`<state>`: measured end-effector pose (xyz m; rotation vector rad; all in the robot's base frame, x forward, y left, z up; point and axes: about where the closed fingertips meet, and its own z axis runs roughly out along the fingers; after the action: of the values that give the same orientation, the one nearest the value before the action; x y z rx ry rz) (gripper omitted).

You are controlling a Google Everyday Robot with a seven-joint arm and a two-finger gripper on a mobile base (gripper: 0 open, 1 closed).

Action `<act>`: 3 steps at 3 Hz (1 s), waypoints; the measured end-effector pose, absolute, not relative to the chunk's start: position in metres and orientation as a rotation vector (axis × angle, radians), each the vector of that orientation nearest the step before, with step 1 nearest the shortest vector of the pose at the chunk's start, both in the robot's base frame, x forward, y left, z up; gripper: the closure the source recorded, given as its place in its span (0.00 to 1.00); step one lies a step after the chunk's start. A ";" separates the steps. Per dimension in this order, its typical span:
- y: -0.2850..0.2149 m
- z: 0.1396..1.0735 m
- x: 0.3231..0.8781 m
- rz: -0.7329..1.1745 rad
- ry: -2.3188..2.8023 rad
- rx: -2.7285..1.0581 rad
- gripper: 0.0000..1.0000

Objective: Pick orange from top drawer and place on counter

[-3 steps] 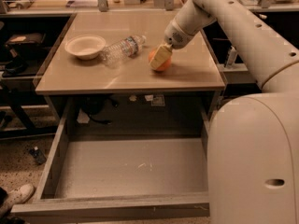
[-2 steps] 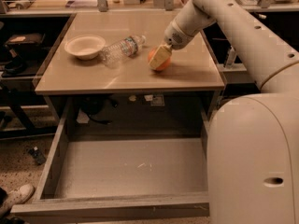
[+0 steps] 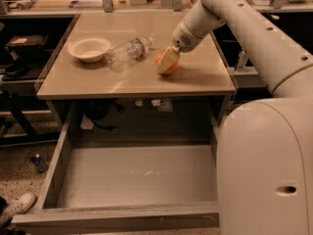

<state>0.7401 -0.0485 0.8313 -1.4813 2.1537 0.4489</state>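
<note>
Gripper (image 3: 165, 62) opening around the orange (image 3: 172, 68) on the counter (image 3: 195, 80).
Left to right on the tan top: a white bowl (image 3: 89, 48), a clear plastic bottle (image 3: 128, 51) lying on its side, then the orange, resting on the surface between the fingers. Below, the top drawer (image 3: 117, 217) stands pulled open.

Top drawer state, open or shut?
Open: drawer pulled out below the counter, its bare floor showing. The orange is on the counter, at the gripper.
</note>
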 end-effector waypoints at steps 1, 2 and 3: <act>-0.049 0.831 0.740 0.449 2.154 -1.481 0.35; -0.048 0.831 0.740 0.449 2.154 -1.481 0.11; -0.048 0.831 0.740 0.449 2.154 -1.481 0.00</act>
<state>0.7401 -0.0485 0.8312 -1.4814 2.1537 0.4490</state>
